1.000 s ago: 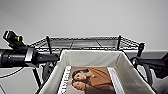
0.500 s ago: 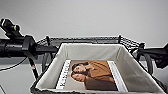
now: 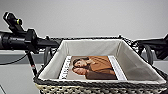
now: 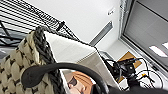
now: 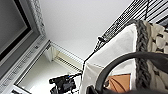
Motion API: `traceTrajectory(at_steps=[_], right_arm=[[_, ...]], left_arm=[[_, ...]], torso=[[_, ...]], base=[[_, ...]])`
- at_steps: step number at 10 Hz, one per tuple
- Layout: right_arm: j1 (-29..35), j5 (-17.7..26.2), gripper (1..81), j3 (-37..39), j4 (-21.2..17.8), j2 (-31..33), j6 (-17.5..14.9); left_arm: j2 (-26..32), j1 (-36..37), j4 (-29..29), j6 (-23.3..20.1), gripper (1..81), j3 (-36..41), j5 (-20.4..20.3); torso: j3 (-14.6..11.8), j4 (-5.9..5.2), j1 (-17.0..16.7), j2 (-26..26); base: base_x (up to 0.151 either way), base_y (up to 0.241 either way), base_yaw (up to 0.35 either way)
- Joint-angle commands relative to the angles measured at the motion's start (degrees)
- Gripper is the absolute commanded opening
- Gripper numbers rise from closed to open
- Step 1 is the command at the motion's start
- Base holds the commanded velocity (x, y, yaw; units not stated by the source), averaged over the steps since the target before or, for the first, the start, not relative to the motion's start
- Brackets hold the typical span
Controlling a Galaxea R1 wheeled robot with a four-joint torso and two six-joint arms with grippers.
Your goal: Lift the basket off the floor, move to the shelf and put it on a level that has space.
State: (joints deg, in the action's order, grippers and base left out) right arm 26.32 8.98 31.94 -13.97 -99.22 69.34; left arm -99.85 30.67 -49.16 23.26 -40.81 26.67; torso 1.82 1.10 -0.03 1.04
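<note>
The two arms are seen reaching in at either side of the basket (image 3: 100, 82), the left arm (image 3: 22, 40) at its left end and the right arm (image 3: 155, 46) at its right end. How far either gripper is spread cannot be told, as the fingers are not made out in any view; one black loop handle (image 4: 62, 68) is seen arching close in front of the left wrist camera, and a second loop handle (image 5: 120, 65) in front of the right wrist camera. The basket is held raised between the arms, close below the head camera, its braided dark rim (image 3: 95, 83) nearest and its pale cloth lining (image 3: 90, 47) running back along all four walls.

One magazine (image 3: 91, 68) is seen lying flat on the basket's bottom, between the two arms, its cover showing two figures in brown clothing. Dark lettering runs along its white left border, but it cannot be read.

Beyond the far wall of the basket, the top wire tier (image 3: 87, 38) of the shelf (image 4: 22, 17) is seen at about rim height, with the basket's far edge at or over it; whether they touch cannot be told. One thin post tip (image 4: 60, 25) is seen past the basket corner. A plain pale wall (image 3: 100, 17) is seen farthest off.
</note>
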Motion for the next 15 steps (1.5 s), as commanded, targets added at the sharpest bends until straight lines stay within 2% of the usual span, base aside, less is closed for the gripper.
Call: traceTrajectory(at_steps=[1, 3, 8, 15], right_arm=[[8.9, -2.4, 1.0, 4.8, 0.2, -3.8, 1.8], [10.1, -2.3, 1.0, 6.5, -0.6, -5.4, 1.8], [13.8, -0.9, 1.0, 11.1, -2.3, -9.0, 1.9], [21.0, 3.7, 1.0, 20.7, -5.5, -15.3, 1.9]], left_arm=[[-3.4, 10.8, -3.6, -0.6, 1.0, -5.2, -1.5], [-4.7, 12.9, -4.9, -0.6, 1.0, -8.0, 0.4], [-9.0, 15.9, -5.7, -0.6, 1.0, -14.2, 1.3], [-14.1, 18.9, -5.8, -0.6, 1.0, -23.7, 5.8]], torso=[[0.0, 0.00, 0.0, 0.0], [0.0, 0.00, 0.0, 0.0], [0.0, 0.00, 0.0, 0.0], [0.0, 0.00, 0.0, 0.0]], base=[[0.000, 0.000, 0.000], [0.000, 0.000, 0.000], [0.000, 0.000, 0.000], [0.000, 0.000, 0.000]])
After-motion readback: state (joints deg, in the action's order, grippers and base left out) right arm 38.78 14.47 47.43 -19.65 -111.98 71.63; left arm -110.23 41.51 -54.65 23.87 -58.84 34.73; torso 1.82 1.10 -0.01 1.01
